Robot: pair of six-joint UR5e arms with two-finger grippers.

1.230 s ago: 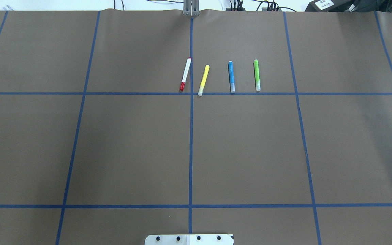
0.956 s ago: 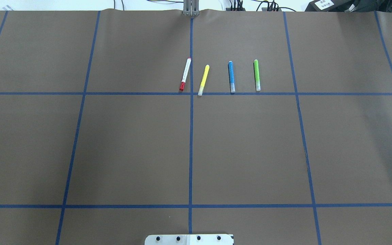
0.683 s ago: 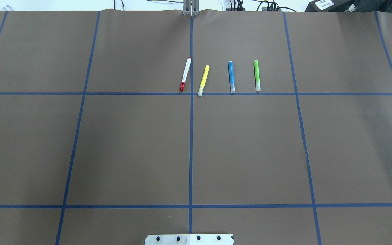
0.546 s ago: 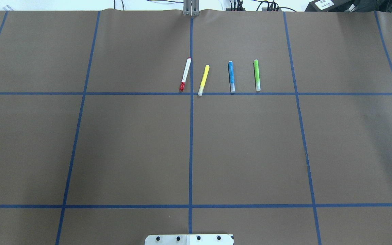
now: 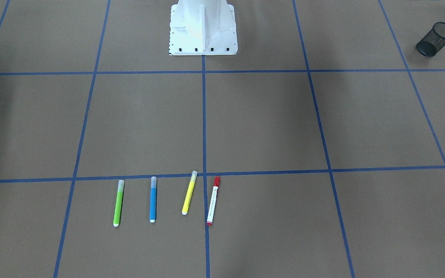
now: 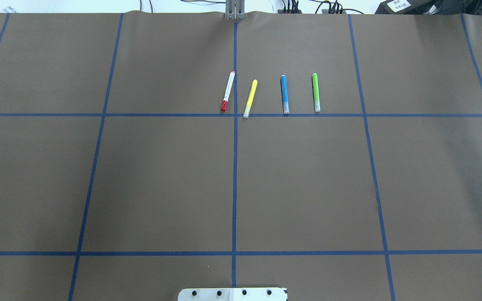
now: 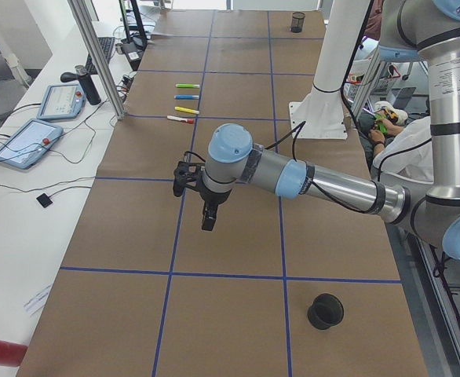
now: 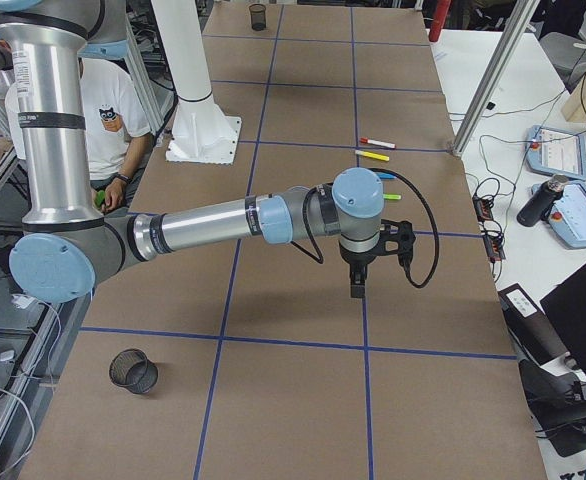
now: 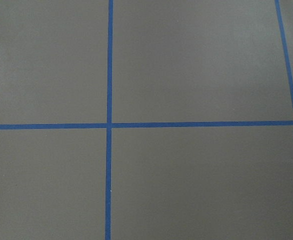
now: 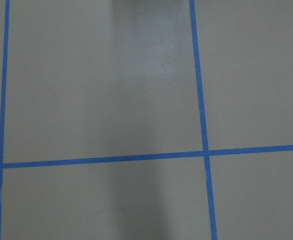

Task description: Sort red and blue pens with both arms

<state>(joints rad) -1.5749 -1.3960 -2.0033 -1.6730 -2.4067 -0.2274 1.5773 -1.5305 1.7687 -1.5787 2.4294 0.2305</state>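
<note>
Slim red-capped marker (image 6: 227, 91) and blue highlighter (image 6: 284, 94) with translucent cap lie flat on the matte brown bench (image 6: 161, 179). Can't tell if left claw (image 7: 206, 222) or right claw (image 8: 356, 288) is apart or together.

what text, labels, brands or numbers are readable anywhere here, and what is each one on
Nothing reads clearly in any view.
Dark print along the white barrel of the red marker: too small to read.
White label on the black box at the table's far edge: blurred, unreadable.
Dark graphic on the shirt of the person beside the robot: no legible words.
</note>
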